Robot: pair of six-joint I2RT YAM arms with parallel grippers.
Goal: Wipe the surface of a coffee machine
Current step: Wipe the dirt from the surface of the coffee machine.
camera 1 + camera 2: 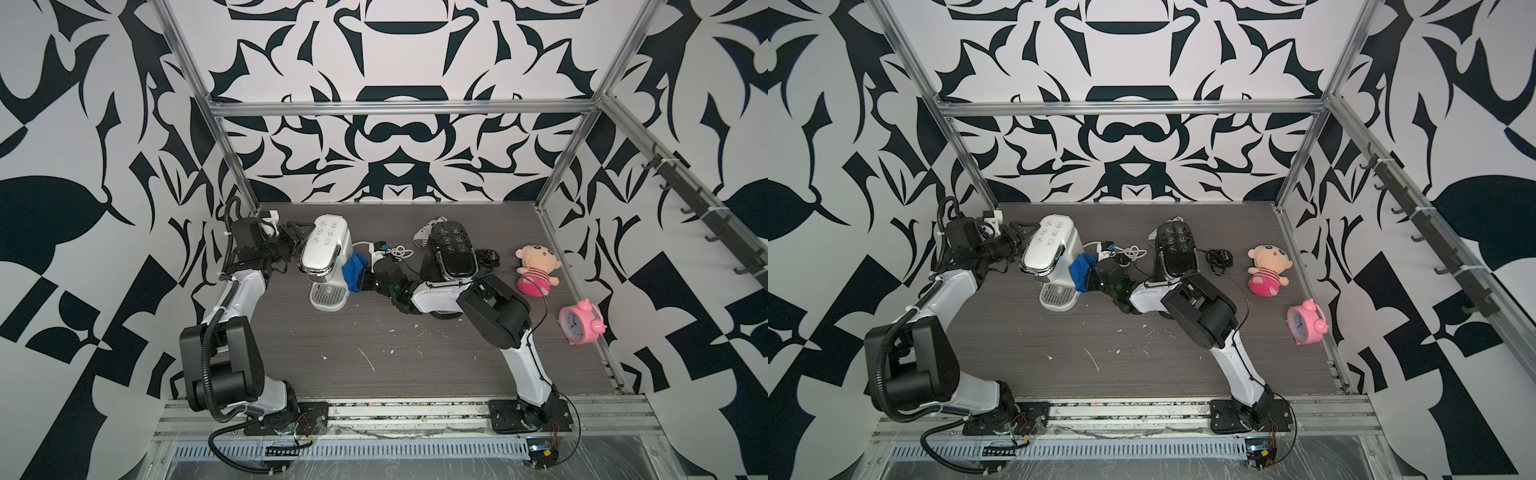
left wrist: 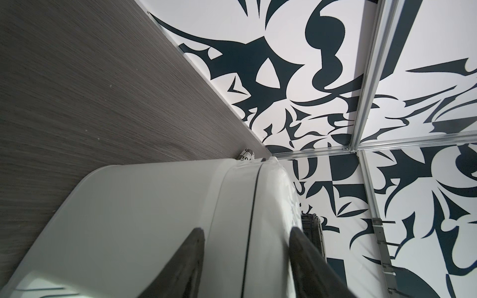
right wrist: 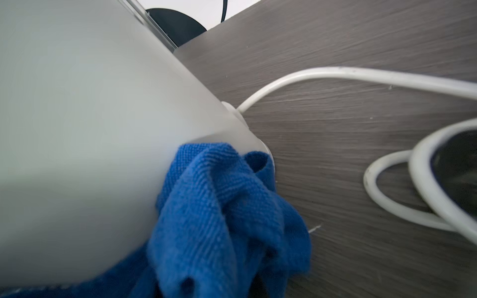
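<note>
Coffee machine (image 1: 325, 249): white, upright at the far left of the tabletop (image 1: 374, 353), drip tray facing near, glossy button lid on top.
Cloth (image 1: 354, 272): blue, bunched, pressed against the machine's right side low down, close to the exit point of the white cord (image 3: 335, 72).
Right end effector (image 1: 366, 281): closed on the cloth, itself hidden behind the folds in the right wrist view.
Left end effector (image 1: 296, 243): jaws half spread, seemingly clamped across the left edge of the machine's head, with one finger (image 2: 183, 258) on the matte body and its partner by the glossy lid.
Handling, machine: rigid plastic shell, probably light and top-heavy, so likely to slide or tip under a sideways push. Smooth and slippery all over, the glossy lid worst. Best held at the matte head edge, as now, well clear of the buttons.
Handling, cloth: soft, limp, slightly grippy weave. Best pinched at a bunched fold, with a loose pad left free for rubbing.
Risk: trailing folds snagging the cord; stray pressure on the lid buttons.
Nearby, not in play: black machine (image 1: 453, 253), doll (image 1: 534, 266) and pink clock (image 1: 579, 326), all further right.
</note>
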